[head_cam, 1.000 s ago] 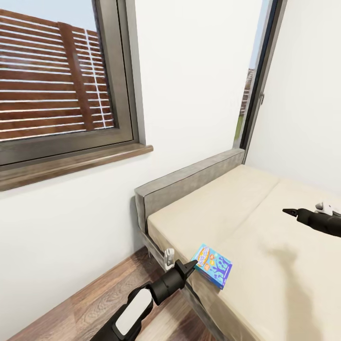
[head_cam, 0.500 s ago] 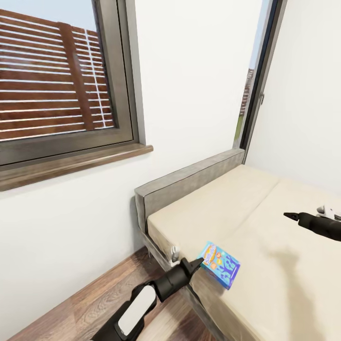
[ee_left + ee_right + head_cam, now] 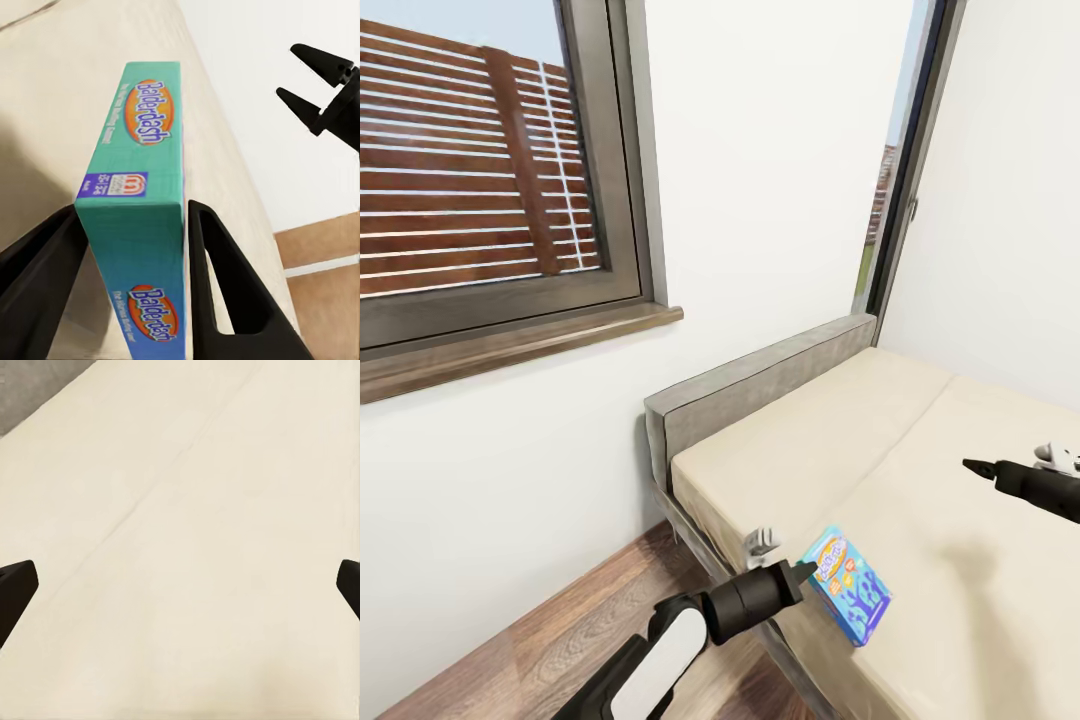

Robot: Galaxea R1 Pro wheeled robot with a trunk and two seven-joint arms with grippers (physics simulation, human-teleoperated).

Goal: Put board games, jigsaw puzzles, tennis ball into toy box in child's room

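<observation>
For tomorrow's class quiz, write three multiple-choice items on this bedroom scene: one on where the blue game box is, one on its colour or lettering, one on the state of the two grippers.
1. Where is the board game?
A. On the windowsill
B. At the bed's near edge
C. On the floor

2. What word is printed on its teal side?
A. Balderdash
B. Monopoly
C. Skip-Bo

3. What are the grippers doing?
A. Both open, empty
B. Right holds the box
C. Left gripper clamps the box; right gripper open

Answers: 1 B, the head view shows it over the mattress edge. 2 A, legible in the left wrist view. 3 C, left fingers flank the box; right fingers spread over bare mattress.
</observation>
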